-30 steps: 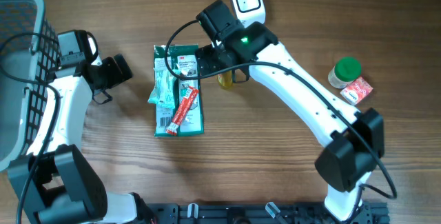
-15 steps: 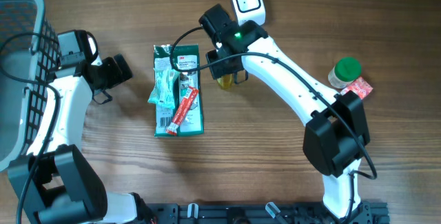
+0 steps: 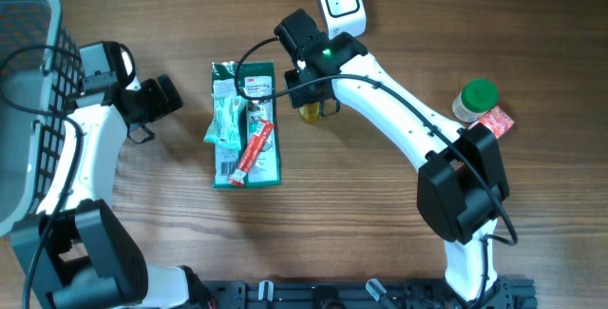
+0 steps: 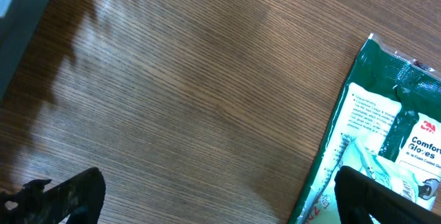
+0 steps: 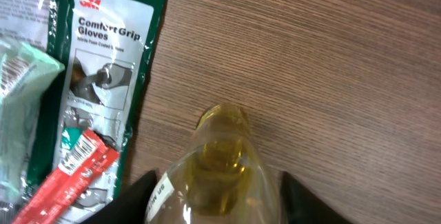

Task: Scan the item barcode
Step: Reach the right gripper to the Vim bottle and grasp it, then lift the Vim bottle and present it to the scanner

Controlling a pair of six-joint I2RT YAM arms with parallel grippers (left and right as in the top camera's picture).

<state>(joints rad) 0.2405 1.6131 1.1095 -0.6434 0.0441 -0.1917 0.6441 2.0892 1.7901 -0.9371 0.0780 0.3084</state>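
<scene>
While left claw (image 4: 220, 198) hangs wide apart over bare bench (image 3: 380, 214), left of the 3M gloves pack (image 3: 249, 128), right claw (image 5: 217, 198) is clamped on a yellow bottle (image 5: 220, 162) just right of that pack; white scanner (image 3: 341, 0) farther back.

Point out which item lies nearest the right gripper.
The clear yellowish bottle, gripped between the fingers of the right gripper, beside the gloves pack; the pack, red sachet and green-lidded jar all lie outside them.
</scene>
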